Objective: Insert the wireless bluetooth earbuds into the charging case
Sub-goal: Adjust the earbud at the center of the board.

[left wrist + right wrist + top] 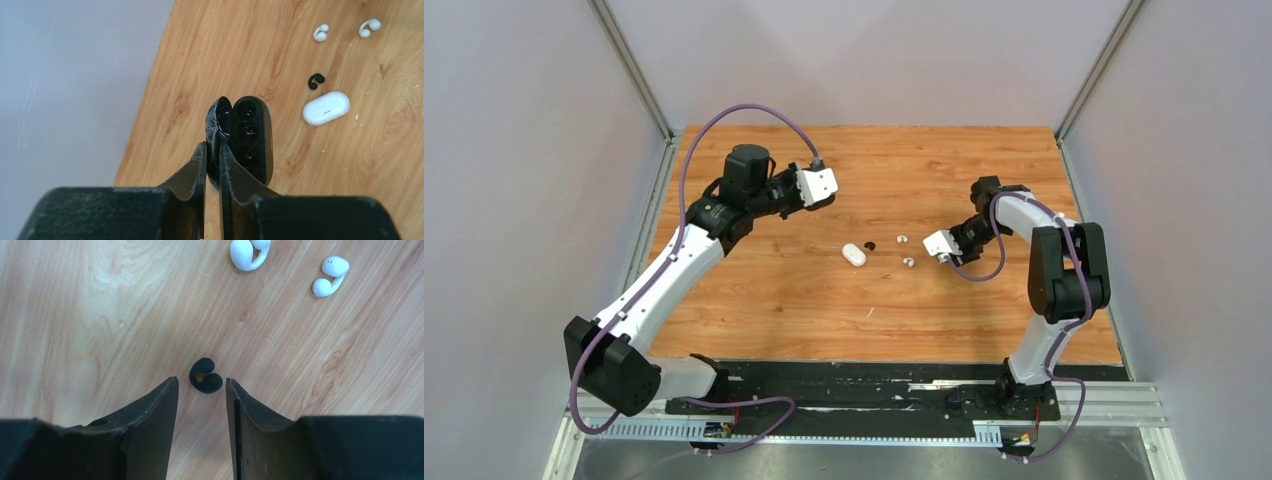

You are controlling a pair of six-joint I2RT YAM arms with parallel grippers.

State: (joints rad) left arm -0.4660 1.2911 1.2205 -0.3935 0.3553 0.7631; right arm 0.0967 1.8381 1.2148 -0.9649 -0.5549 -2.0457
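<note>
Hold the open black case (252,130) steady, mid frame, pinched in the left hand (212,147). Bring the spread right hand (201,381) straight down around the black bud (212,384), lying on the surface (100,315) right between the tips, low in the middle. Squeeze softly, no flicking it away. Leave the white buds (330,274) at upper right alone for now.

A desk (824,310) of orange-brown wood grain is seen, enclosed on three sides by plain grey walls (514,150). Metal posts (631,70) are set at the two far corners. Along the near edge a black plate (874,372) is laid, with a slotted pale rail (824,431) just beside it.
</note>
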